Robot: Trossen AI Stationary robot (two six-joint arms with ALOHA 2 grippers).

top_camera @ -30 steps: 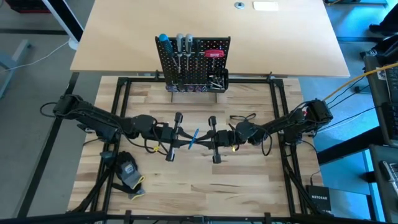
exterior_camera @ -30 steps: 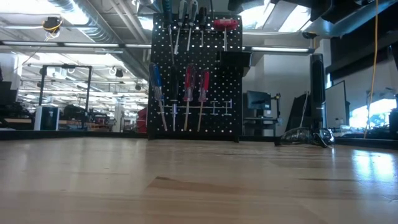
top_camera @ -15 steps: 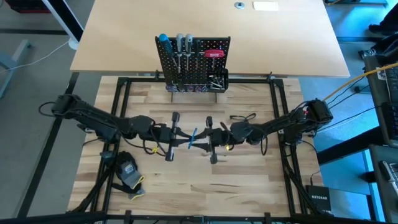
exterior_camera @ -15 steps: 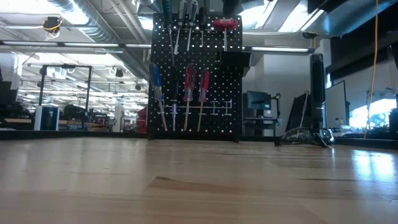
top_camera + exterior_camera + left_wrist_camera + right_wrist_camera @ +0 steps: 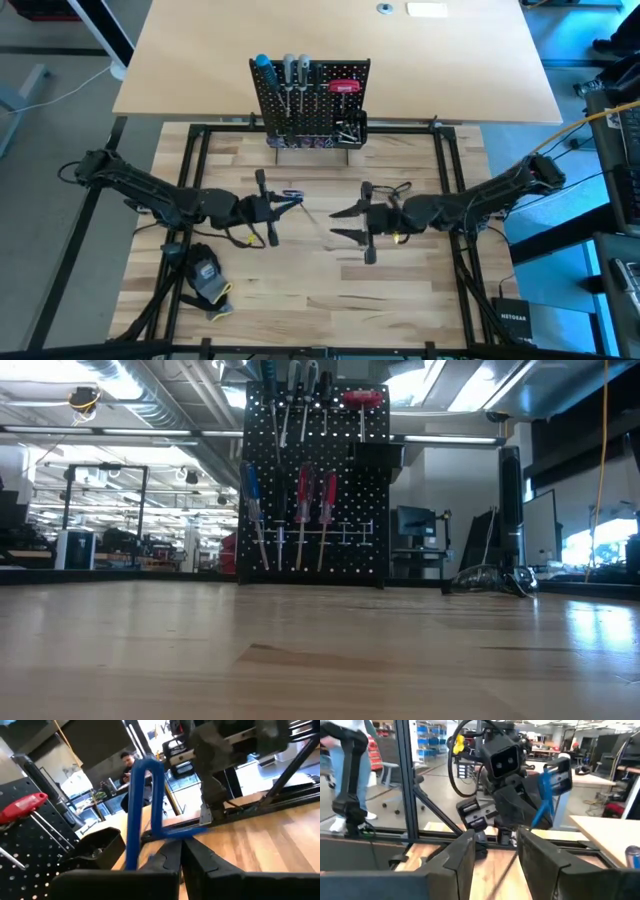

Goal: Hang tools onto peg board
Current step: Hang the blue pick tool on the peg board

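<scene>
The left gripper [image 5: 283,200] is pressed together on a slim blue-handled tool [image 5: 145,805], holding it above the middle of the light butcher-block wooden surface [image 5: 320,280]. In the left wrist view the blue handle rises from between the closed dark fingers [image 5: 170,860]. The right gripper [image 5: 340,224] hangs just beside it, facing it, fingers spread with nothing between them; the right wrist view shows its two fingers [image 5: 462,852] parted and the blue tool [image 5: 552,785] in the other gripper beyond.

Near the left front corner of the surface lies a black-and-yellow glove [image 5: 207,278]. At the far edge stands the small upright black perforated metal peg board [image 5: 310,100], well apart from both grippers. In the low view it carries a blue-handled screwdriver [image 5: 252,495] and two red-handled screwdrivers [image 5: 304,495] hanging side by side, a red T-shaped key [image 5: 362,400] near the top, and a small black bin [image 5: 378,455] on its right side.

Behind the peg board lies a large pale tan tabletop [image 5: 340,50]. A black metal frame [image 5: 190,180] borders the surface. Beyond is a wide workshop with ceiling ducts [image 5: 150,400], monitors [image 5: 415,520] and shelving; a person [image 5: 131,762] shows far off in the left wrist view, and another person's legs [image 5: 350,775] in the right wrist view.
</scene>
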